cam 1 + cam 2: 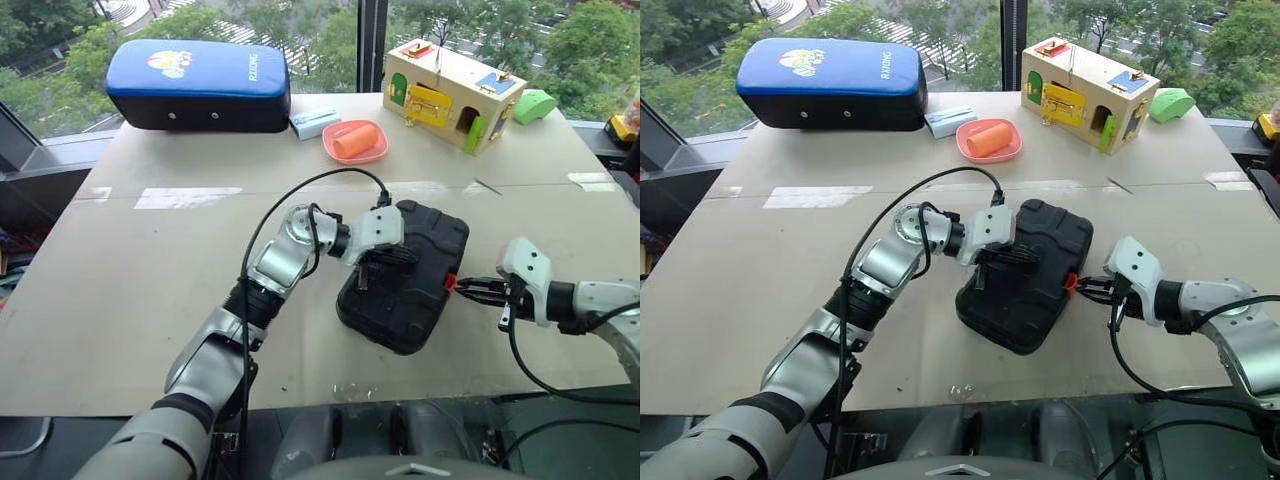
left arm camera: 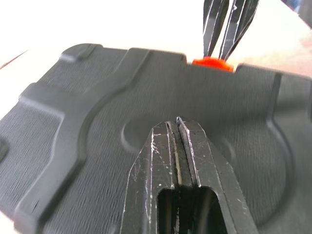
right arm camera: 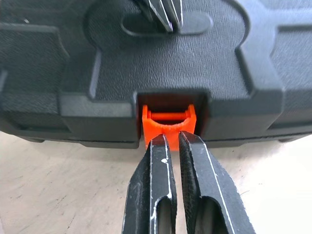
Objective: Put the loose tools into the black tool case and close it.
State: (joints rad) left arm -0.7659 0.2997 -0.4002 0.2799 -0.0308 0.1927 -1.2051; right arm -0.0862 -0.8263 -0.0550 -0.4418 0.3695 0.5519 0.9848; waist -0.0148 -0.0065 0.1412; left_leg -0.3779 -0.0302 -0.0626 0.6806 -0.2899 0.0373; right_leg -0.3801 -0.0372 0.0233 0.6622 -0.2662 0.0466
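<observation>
A: Status on the tool case (image 1: 405,285)?
B: Lid down, lying flat near the front edge of the surface (image 1: 150,270), slightly skewed. Orange latch (image 3: 168,122) sits on its right side.
A: Right gripper (image 3: 171,138)?
B: Slightly open, fingers a little apart, nothing between them. Tips right at the latch, touching or just short of it, can't tell which.
A: Left gripper (image 2: 176,122)?
B: Clenched, empty. Tips rest on top of the lid, about mid-case.
A: Anything behind it?
B: Farther back: pink plate (image 1: 355,141) with an orange roll on it, small light-blue box (image 1: 314,123) beside it. At the far edge, blue-topped cushion (image 1: 200,84) on the left, wooden latch box (image 1: 450,93) on the right, green piece (image 1: 536,105) next to that.
</observation>
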